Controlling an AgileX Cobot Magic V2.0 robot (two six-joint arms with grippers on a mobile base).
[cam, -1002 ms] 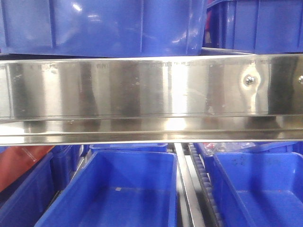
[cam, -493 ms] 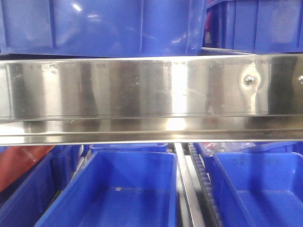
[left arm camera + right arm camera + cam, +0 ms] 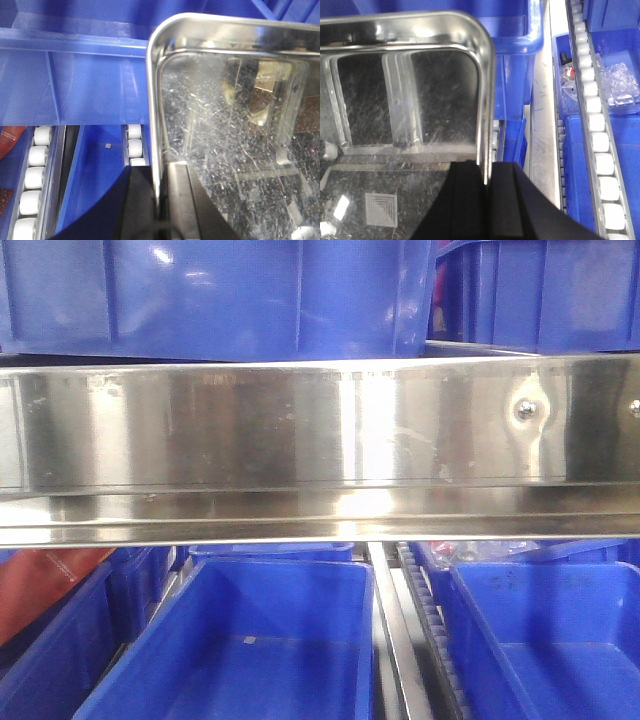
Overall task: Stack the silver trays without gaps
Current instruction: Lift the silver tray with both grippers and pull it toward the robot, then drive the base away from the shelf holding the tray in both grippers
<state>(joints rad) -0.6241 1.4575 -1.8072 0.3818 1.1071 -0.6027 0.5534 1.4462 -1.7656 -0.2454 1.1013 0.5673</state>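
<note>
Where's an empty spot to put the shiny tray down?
The middle blue bin under the steel rail looks nearly bare inside, and so does the blue bin on its right; a roller track runs between them. It's crowded where a clear bag lies beside the rollers. The left claw and right claw hold the tray by its rims.

The front-facing camera sat level and very near the shelf rail (image 3: 300,430), which filled the middle band of its view. Blue bins (image 3: 270,640) showed above and below the rail. The left wrist camera looked steeply down past the left gripper (image 3: 160,172), close onto one side rim of the silver tray (image 3: 235,125). The right wrist camera looked down past the right gripper (image 3: 485,170) onto the opposite rim. Both wrist views shared that tray, the bins and the roller tracks (image 3: 596,141).
</note>
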